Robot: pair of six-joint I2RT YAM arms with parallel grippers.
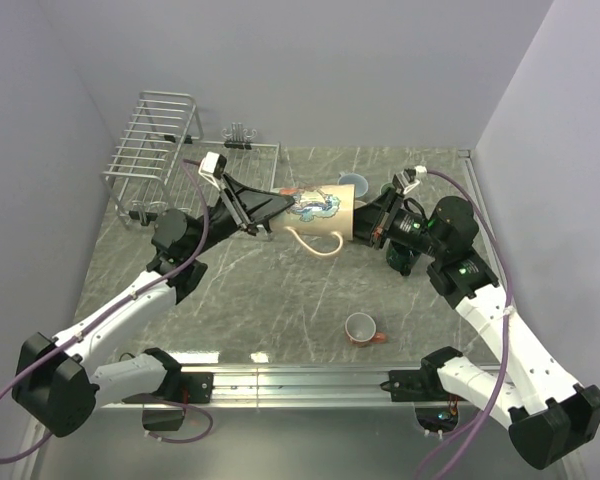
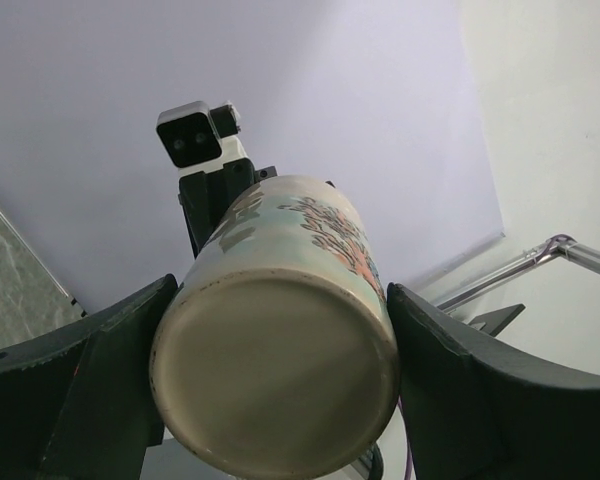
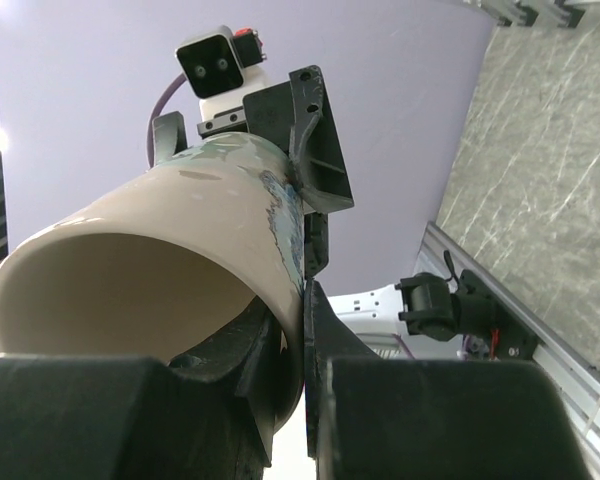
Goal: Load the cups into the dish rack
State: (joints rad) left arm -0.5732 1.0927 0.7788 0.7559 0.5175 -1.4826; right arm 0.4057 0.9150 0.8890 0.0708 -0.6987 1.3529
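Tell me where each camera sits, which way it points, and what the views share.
Top: above and behind the robot, looking down on the table; left claw and right claw show at opposite ends of the mug.
Left wrist: behind its claw, facing the mug's base between its own fingers.
Right wrist: behind its claw, facing the mug's open mouth; its own fingers pinch the rim.
Shared: the wrist views face each other along the mug.

Four cups are counted: one tall beige cup (image 1: 325,208), one small orange-red cup (image 1: 360,328), one pale blue cup (image 1: 353,183) and one dark green cup. One dish rack (image 1: 152,150) and one table (image 1: 280,290) are seen. Two grippers are counted: the left gripper (image 1: 278,211) and the right gripper (image 1: 364,224).
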